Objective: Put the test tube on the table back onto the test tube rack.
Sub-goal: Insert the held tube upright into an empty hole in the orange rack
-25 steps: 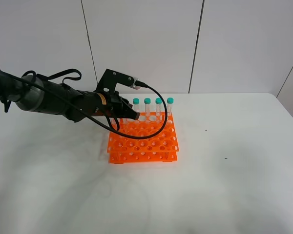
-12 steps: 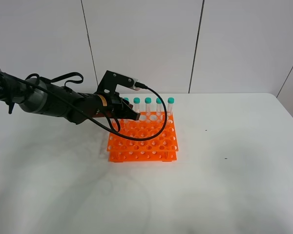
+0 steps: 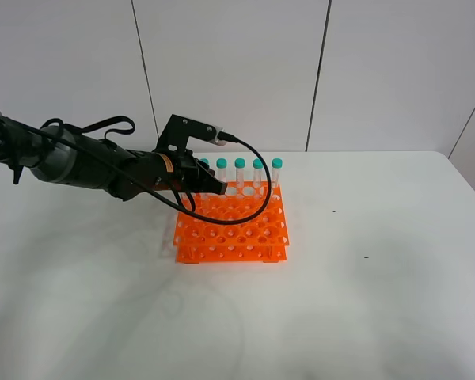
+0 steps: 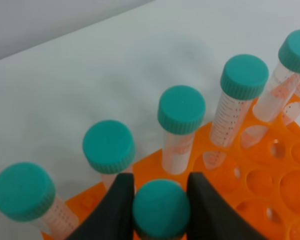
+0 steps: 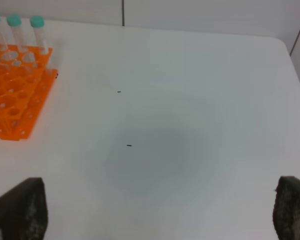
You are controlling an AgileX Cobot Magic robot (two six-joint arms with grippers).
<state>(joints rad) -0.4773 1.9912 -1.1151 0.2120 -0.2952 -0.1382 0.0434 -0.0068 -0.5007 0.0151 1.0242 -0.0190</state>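
Test tube (image 4: 161,209): teal cap clamped between the two dark fingers of the left gripper (image 4: 161,212), held over the orange rack's back edge, just in front of the standing row; tube body hidden below the cap.
Left gripper: closed on the test tube's cap, reaching in from the left over the rack's rear left part in the high view (image 3: 210,184).
Test tube rack (image 3: 232,226): bright orange, two tiers, grid of round holes, resting on the table near its middle; front rows of holes vacant.
Other tubes (image 3: 258,176): teal-capped, upright in the rack's back row; five caps seen from the left wrist.
Table (image 3: 364,293): white, matte, two small dark specks right of the rack.
Right gripper (image 5: 155,210): spread wide, only the two dark fingertips showing, nothing between them, well apart from the rack.
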